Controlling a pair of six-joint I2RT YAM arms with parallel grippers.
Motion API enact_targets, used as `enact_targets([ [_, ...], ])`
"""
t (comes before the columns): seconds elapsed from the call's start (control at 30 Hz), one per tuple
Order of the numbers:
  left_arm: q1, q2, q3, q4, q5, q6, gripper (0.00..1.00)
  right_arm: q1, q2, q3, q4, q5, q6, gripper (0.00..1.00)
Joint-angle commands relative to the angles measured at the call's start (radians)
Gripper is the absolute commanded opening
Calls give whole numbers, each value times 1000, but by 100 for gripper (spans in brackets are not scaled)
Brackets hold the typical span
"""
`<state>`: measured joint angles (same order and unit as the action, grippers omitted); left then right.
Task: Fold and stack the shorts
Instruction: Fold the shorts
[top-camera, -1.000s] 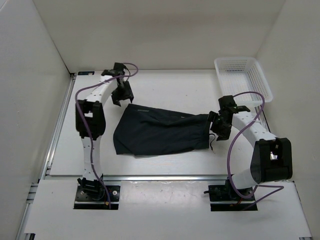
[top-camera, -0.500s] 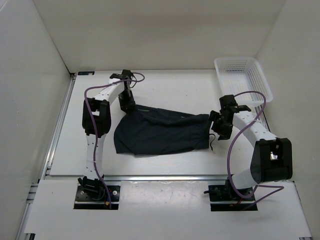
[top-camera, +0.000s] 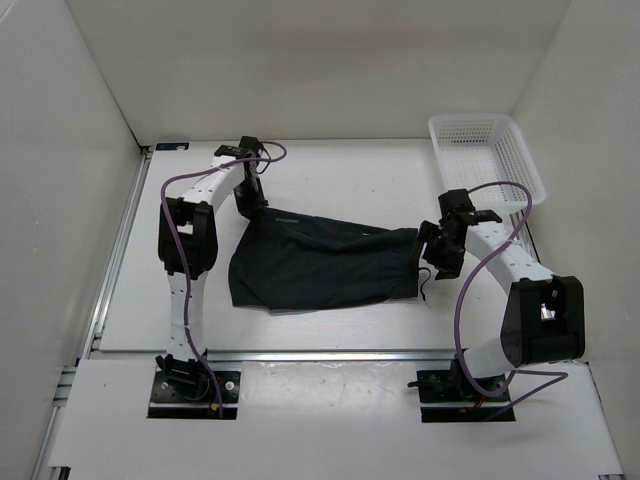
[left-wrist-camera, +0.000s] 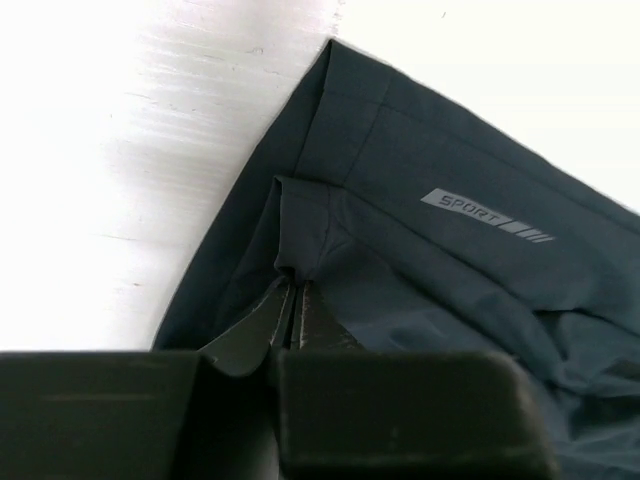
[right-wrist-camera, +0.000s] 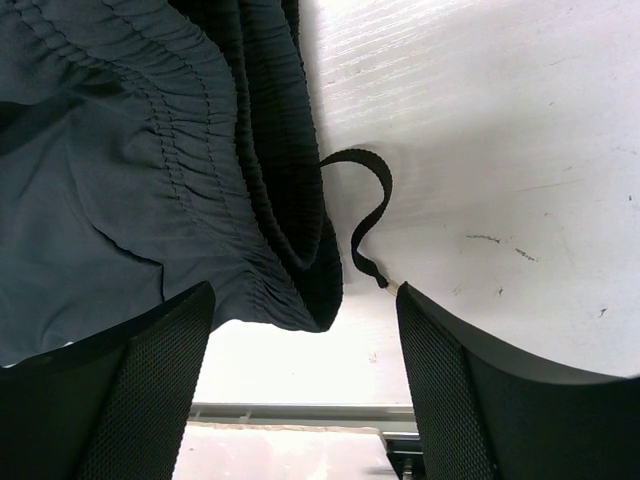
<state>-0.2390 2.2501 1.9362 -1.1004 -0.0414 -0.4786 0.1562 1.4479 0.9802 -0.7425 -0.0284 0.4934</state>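
The dark navy shorts (top-camera: 325, 262) lie flat in the middle of the table, waistband to the right. My left gripper (top-camera: 254, 211) is at their far left corner, shut on a pinched fold of hem fabric (left-wrist-camera: 300, 262); a grey SPORT mark (left-wrist-camera: 487, 217) lies just right of the pinch. My right gripper (top-camera: 432, 262) hovers at the waistband end, open. In the right wrist view its fingers (right-wrist-camera: 150, 360) straddle the gathered waistband corner (right-wrist-camera: 300, 250) and a loose black drawstring (right-wrist-camera: 368, 215) on the table, touching neither.
A white mesh basket (top-camera: 486, 157) stands at the back right corner, just behind the right arm. White walls close the table on three sides. A metal rail (top-camera: 300, 353) runs along the near edge.
My left gripper came down from behind the shorts onto their far left corner and shut on the fabric. The right arm kept still.
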Motion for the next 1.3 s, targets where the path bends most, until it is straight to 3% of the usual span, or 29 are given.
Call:
enact_targets([
  [0.0, 0, -55, 10, 10, 11, 3, 10, -6, -1, 29, -9, 7, -6, 77],
  [0.33, 0, -165, 136, -1, -22, -17, 10, -6, -1, 29, 2, 16, -6, 79],
  [0.5, 0, -28, 272, -24, 15, -17, 10, -6, 18, 29, 29, -7, 3, 86],
  [0.57, 0, 14, 306, -36, 15, -17, 12, -6, 28, 29, 43, -19, 4, 93],
  [0.63, 0, 60, 328, -48, 15, -17, 47, -6, 42, 20, 74, -57, 4, 93],
  [0.73, 0, 57, 301, -62, 15, -17, 83, -15, 81, -15, 143, -138, 4, 95],
  [0.77, 0, 46, 282, -62, 2, -17, 93, -15, 92, -31, 161, -154, 13, 95],
  [0.8, 10, 16, 259, -46, -11, -17, 96, -15, 112, -40, 196, -169, 13, 95],
  [0.93, 55, -81, 73, 5, -34, -17, 97, -15, 144, -92, 277, -208, 24, 85],
  [1.07, 131, -170, -130, 83, -31, -17, 88, -15, 166, -144, 348, -219, 24, 73],
  [1.27, 187, -190, -333, 188, 81, -40, 71, -15, 204, -155, 381, -208, 24, 39],
])
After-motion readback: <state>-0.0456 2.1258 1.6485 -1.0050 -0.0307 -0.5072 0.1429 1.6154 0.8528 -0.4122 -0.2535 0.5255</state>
